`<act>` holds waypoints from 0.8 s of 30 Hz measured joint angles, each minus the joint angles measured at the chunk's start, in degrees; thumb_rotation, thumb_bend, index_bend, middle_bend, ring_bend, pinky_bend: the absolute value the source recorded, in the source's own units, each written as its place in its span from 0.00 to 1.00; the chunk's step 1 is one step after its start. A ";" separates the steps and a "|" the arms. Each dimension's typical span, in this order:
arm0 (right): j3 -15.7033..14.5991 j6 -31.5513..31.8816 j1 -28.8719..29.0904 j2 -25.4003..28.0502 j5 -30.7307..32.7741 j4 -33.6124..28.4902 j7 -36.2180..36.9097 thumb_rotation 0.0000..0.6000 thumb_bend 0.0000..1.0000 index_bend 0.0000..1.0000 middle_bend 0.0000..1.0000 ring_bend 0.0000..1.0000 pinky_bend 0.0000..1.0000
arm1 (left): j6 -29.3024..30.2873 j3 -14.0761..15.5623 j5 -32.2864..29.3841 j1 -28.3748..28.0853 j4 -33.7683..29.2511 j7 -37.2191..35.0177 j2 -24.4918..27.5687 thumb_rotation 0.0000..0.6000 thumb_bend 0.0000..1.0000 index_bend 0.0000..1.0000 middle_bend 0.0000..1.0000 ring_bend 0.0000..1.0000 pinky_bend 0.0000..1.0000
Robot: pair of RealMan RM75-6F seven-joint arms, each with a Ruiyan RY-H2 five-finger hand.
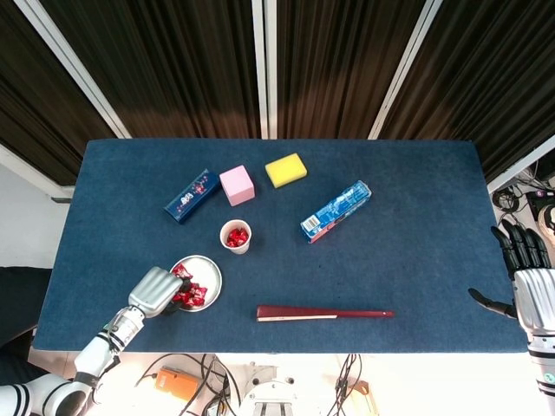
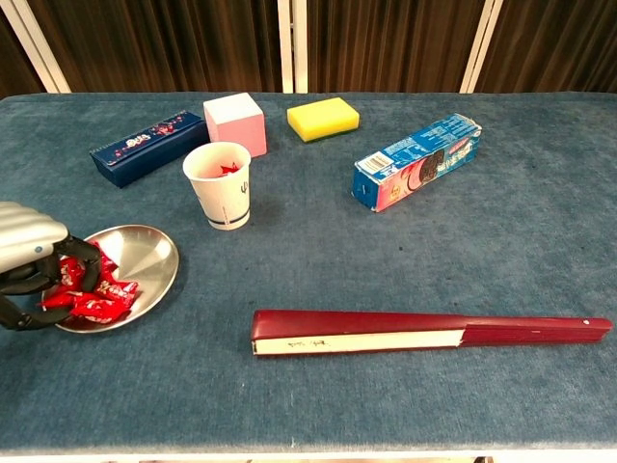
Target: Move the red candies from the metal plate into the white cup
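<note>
The metal plate (image 1: 211, 274) (image 2: 149, 256) lies near the table's front left with a heap of red candies (image 1: 190, 295) (image 2: 101, 307) on its left half. My left hand (image 1: 155, 291) (image 2: 34, 258) is low over the plate's left rim. Its fingers and thumb curl around some of the candies, which still touch the plate. The white cup (image 1: 235, 236) (image 2: 220, 185) stands upright just behind and to the right of the plate, with red candies inside. My right hand (image 1: 524, 276) hangs off the table's right edge, fingers spread and holding nothing; only the head view shows it.
A long dark red closed fan (image 1: 323, 313) (image 2: 424, 330) lies along the front edge, right of the plate. Behind the cup are a dark blue box (image 1: 192, 196), a pink cube (image 1: 237, 185) and a yellow sponge (image 1: 285, 170). A blue cookie box (image 1: 336, 211) lies right of the cup.
</note>
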 measured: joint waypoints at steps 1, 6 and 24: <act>0.00 0.00 -0.01 0.01 0.04 0.00 -0.01 1.00 0.12 0.00 0.00 0.00 0.00 | -0.11 -0.01 -0.02 -0.03 0.08 -0.01 -0.08 1.00 0.26 0.48 0.92 0.83 0.69; 0.00 -0.04 -0.05 0.03 0.17 0.00 -0.02 1.00 0.12 0.00 0.00 0.00 0.00 | -0.78 -0.11 -0.15 -0.23 0.64 -0.26 -0.58 1.00 0.33 0.53 0.92 0.83 0.69; 0.10 0.56 -0.28 0.02 0.14 0.35 0.61 1.00 0.12 0.00 0.00 0.00 0.00 | 4.18 -5.97 2.65 -1.17 -5.95 -7.95 4.20 1.00 0.37 0.56 0.92 0.83 0.69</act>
